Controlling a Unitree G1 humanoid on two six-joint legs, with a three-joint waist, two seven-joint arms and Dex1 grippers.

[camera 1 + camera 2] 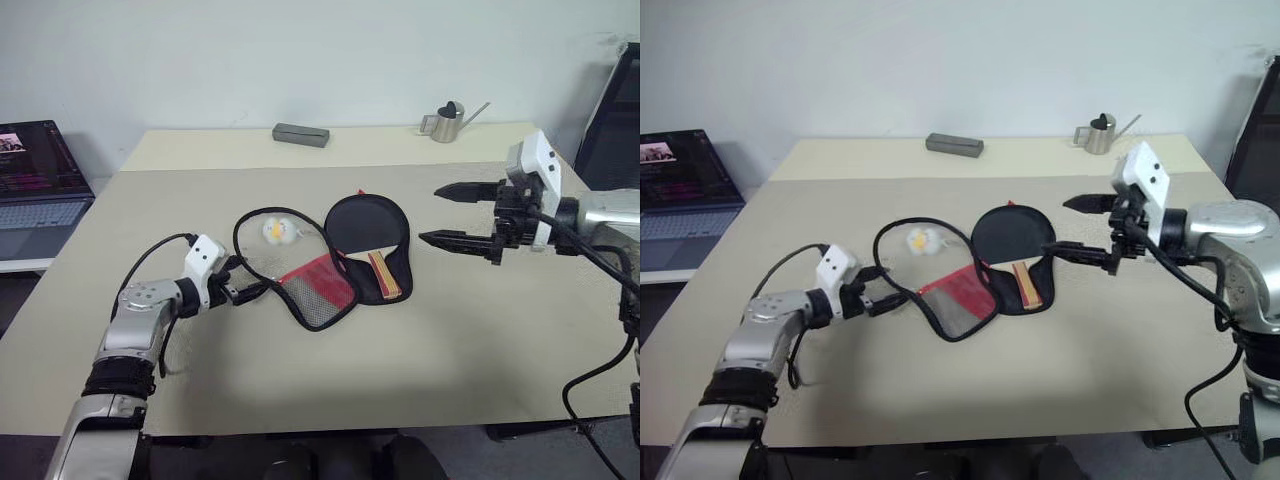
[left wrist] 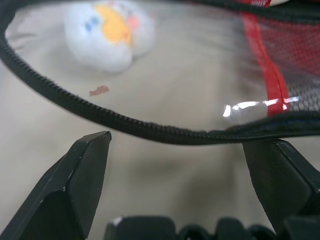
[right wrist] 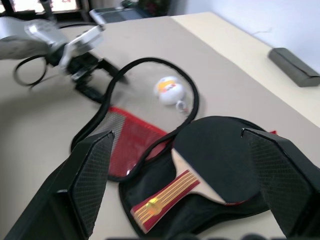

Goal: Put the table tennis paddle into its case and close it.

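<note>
My left gripper (image 1: 252, 291) is spread wide, empty, its fingertips just at the zipper edge of the black fabric paddle-shaped case (image 1: 385, 285), which lies unzipped on the beige table (image 1: 480, 340). My right gripper (image 1: 445, 214) hangs released above the table beside it. The black-rubber paddle with striped wooden handle (image 3: 215, 155) rests on the case's lower half, red mesh flap (image 1: 318, 288) folded aside, duck charm (image 1: 278, 230) nearby.

A big tan table (image 1: 420, 350) is standing by a plain white wall (image 1: 300, 50). A grey box (image 1: 301, 134) and a small metal can (image 1: 446, 123) are sitting at its far edge. A laptop (image 1: 35, 175) is glowing on the left, and a dark screen (image 1: 615, 120) is peeking in on the right.
</note>
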